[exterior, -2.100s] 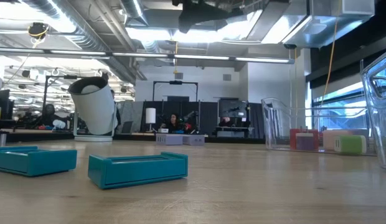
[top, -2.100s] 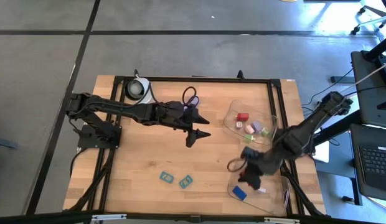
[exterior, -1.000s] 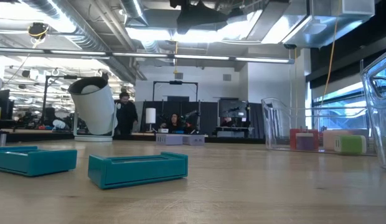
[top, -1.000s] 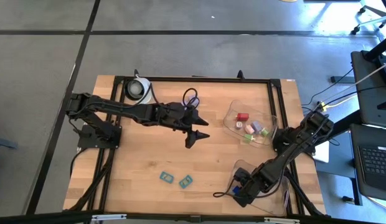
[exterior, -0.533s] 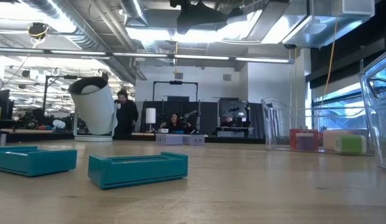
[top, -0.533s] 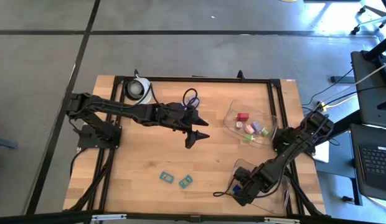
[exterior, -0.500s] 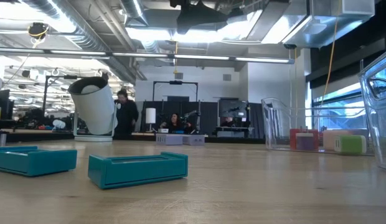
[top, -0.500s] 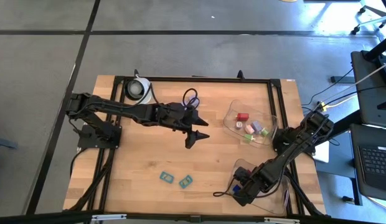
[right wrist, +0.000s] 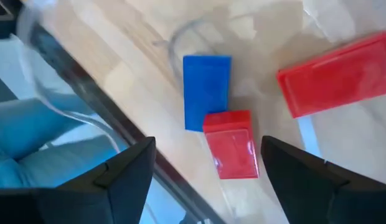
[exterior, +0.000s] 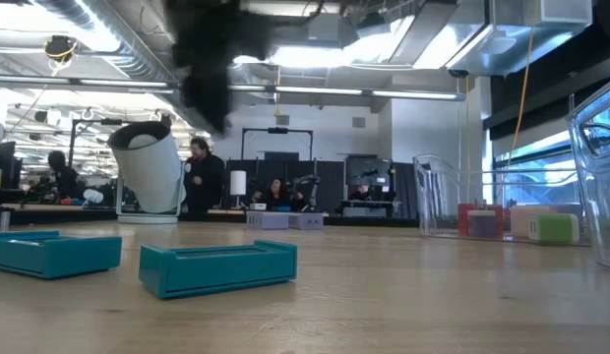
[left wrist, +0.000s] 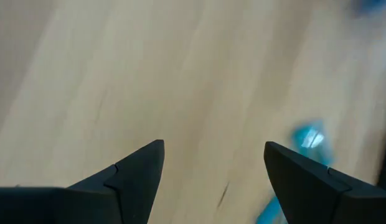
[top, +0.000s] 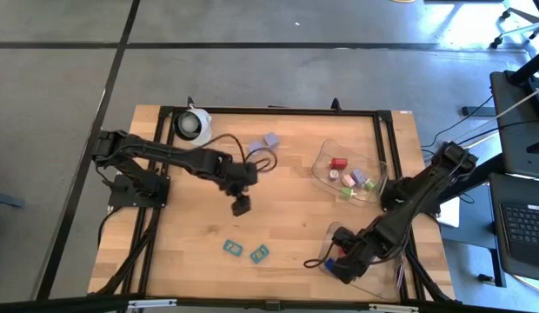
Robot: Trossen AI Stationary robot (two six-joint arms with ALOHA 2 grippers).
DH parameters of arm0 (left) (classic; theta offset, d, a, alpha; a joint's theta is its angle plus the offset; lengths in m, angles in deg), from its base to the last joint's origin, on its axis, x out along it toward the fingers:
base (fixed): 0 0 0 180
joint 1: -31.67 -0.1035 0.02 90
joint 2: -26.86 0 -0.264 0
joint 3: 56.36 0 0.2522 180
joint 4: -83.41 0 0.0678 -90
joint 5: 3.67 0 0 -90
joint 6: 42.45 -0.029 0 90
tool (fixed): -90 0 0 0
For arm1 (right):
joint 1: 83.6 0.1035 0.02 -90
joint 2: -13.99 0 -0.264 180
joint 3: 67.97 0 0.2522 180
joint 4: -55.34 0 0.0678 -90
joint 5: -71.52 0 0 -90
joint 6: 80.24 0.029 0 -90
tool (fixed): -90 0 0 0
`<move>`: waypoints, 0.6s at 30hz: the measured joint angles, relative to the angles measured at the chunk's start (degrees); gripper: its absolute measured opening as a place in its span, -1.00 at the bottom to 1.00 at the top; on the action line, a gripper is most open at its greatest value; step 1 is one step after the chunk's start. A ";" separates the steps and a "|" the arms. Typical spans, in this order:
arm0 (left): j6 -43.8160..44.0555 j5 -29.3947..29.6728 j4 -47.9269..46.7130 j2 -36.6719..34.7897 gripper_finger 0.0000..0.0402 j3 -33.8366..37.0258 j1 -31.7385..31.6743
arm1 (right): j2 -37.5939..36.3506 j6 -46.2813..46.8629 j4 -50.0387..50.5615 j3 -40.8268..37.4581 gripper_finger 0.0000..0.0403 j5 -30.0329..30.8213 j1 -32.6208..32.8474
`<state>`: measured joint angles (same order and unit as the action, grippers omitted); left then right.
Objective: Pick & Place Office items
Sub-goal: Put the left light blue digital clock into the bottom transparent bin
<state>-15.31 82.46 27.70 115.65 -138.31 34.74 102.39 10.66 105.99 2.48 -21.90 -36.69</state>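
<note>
Just ahead of the parted right gripper [right wrist: 205, 168], small red block [right wrist: 233, 143], touching blue block [right wrist: 205, 90]

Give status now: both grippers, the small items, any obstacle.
Left gripper open, empty, above table centre. Right gripper open over small red block and blue block in near clear plastic tray. No obstacle seen.

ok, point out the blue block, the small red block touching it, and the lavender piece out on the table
blue block [right wrist: 207, 92]: right wrist view, middle of its top face.
small red block [right wrist: 233, 145]: right wrist view, centre of its face.
lavender piece [top: 270, 139]: high view, its middle.
</note>
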 joint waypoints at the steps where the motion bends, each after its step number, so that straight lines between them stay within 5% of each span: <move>1: 0.64 0.48 -3.18 0.00 0.36 0.43 0.63 | -0.73 -0.10 0.38 0.01 0.44 0.58 -0.02; 8: -7.02 -0.66 -8.33 0.02 0.36 6.63 11.00 | -4.69 -7.58 3.87 0.01 0.39 3.02 0.00; 18: -11.75 3.69 17.52 0.04 0.36 17.03 27.47 | -7.29 -16.98 8.61 -0.01 0.39 2.56 0.23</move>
<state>-27.05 86.15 45.22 115.70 -121.28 62.21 95.10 -6.32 114.60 2.47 -19.34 -36.46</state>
